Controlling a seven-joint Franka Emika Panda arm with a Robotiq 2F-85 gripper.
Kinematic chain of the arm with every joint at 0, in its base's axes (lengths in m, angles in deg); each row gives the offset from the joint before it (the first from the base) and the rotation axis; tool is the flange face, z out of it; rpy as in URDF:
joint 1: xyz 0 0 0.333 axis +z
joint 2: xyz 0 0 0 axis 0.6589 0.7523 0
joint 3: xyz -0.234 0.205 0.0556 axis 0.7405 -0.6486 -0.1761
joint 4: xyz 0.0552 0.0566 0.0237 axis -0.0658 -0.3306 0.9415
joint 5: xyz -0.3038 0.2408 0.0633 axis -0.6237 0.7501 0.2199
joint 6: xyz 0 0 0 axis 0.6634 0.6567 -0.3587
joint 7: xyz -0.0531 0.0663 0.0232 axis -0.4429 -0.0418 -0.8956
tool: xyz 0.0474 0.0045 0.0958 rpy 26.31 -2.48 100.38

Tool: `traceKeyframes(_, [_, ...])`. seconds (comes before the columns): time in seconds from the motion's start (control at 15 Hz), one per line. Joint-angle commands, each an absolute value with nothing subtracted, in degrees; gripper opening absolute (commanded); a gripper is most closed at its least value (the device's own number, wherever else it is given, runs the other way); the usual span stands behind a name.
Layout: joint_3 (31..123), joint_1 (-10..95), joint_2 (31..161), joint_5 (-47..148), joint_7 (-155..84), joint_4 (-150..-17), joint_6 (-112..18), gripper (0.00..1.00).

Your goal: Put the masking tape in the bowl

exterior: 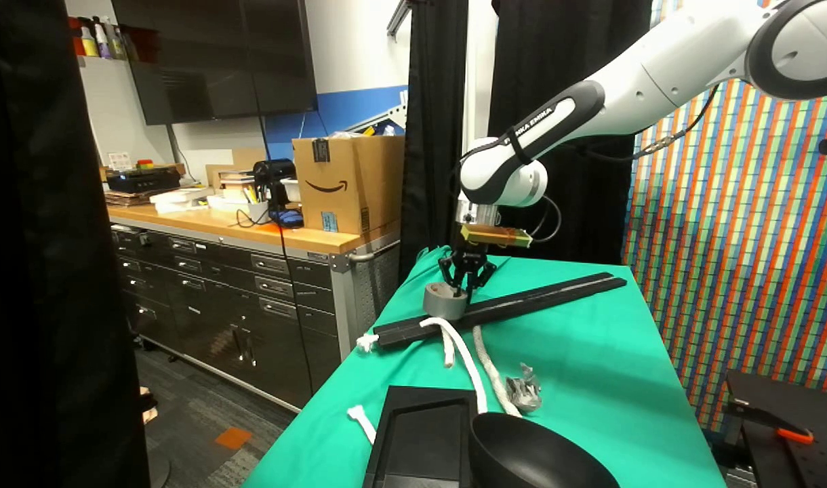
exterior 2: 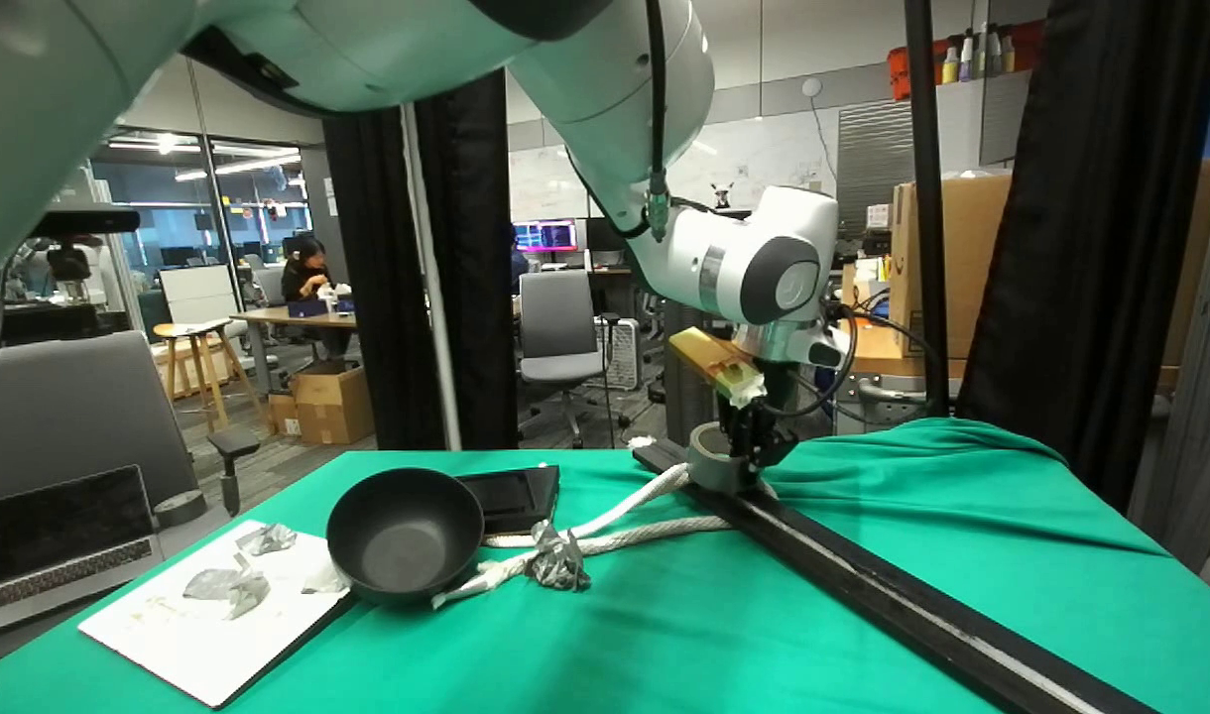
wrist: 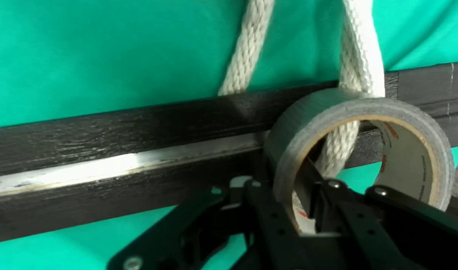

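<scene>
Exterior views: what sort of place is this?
Likely a robotics lab or workshop within an office: there's a robot arm, a workbench with black drawers, and a grey office chair near a lit monitor.

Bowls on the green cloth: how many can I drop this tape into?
1: the black bowl, beside the black tray in both exterior views. The wrist view shows none; a smaller one could be hidden behind it.
</scene>
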State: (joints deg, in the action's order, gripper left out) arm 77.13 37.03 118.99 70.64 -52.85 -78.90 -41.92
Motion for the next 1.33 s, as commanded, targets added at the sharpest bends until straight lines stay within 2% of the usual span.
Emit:
traceKeyframes(0.0, [77.1, 36.9, 119.9, 69.8, -52.1, -77.0, -42.8, 0.10])
traceKeyframes(0.07, [77.2, 36.9, 119.9, 69.7, -52.0, -76.9, -42.9, 0.07])
traceKeyframes(0.13, [77.2, 36.9, 119.8, 69.6, -52.0, -77.0, -43.0, 0.13])
traceKeyframes(0.67, [78.3, 37.5, 110.7, 67.6, -52.4, -82.1, -41.8, 0.13])
traceKeyframes(1.27, [77.8, 38.3, 91.7, 65.0, -50.0, -100.4, -37.1, 0.13])
